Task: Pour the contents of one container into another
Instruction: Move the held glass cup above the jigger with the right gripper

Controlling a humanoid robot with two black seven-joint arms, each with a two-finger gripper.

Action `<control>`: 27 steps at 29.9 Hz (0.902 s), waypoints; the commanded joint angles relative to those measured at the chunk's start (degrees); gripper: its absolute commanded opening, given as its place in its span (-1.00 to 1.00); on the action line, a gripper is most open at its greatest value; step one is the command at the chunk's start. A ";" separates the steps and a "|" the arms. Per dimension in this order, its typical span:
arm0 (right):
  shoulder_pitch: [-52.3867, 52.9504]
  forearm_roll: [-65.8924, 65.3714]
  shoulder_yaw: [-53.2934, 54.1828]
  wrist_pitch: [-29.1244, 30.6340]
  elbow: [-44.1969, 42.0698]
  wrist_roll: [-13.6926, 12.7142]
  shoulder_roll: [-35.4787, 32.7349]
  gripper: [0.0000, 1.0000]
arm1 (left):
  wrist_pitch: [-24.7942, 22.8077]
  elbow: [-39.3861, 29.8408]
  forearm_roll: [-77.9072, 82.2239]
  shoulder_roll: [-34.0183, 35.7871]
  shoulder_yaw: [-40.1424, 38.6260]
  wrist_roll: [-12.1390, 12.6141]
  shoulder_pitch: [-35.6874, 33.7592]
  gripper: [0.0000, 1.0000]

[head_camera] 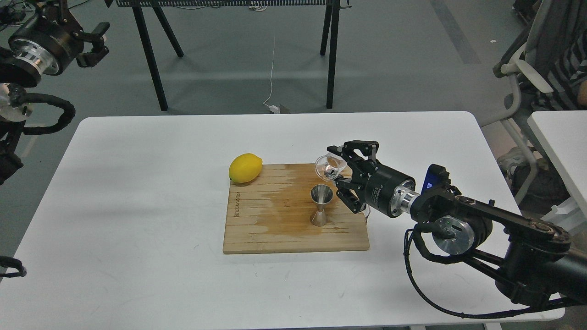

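my right hand (340,170) is closed around the small clear cup (326,167), tipped on its side just above and a little right of the steel jigger (321,205), which stands upright on the wooden board (257,229) on the bench (137,183). the pouring looks in progress or nearly finished; i cannot tell what liquid is left. my left hand (94,43) hangs open and empty, far away.

a white table (137,192) carries 1 wooden board (266,229), lying flat near its middle.
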 commanded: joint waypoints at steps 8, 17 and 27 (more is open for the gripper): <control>0.72 -3.10 -2.27 0.14 0.52 -0.58 -0.74 -0.63 | -0.08 0.00 0.00 -0.01 0.00 -0.09 0.00 0.99; 2.04 -4.59 -3.15 -0.39 0.08 -0.75 -0.74 -0.62 | -0.08 0.00 0.00 -0.10 0.00 0.00 0.00 0.99; 4.06 -6.34 -5.87 -0.92 0.08 -0.76 -0.74 -0.63 | 0.01 0.00 0.00 -0.18 0.00 0.00 0.00 0.99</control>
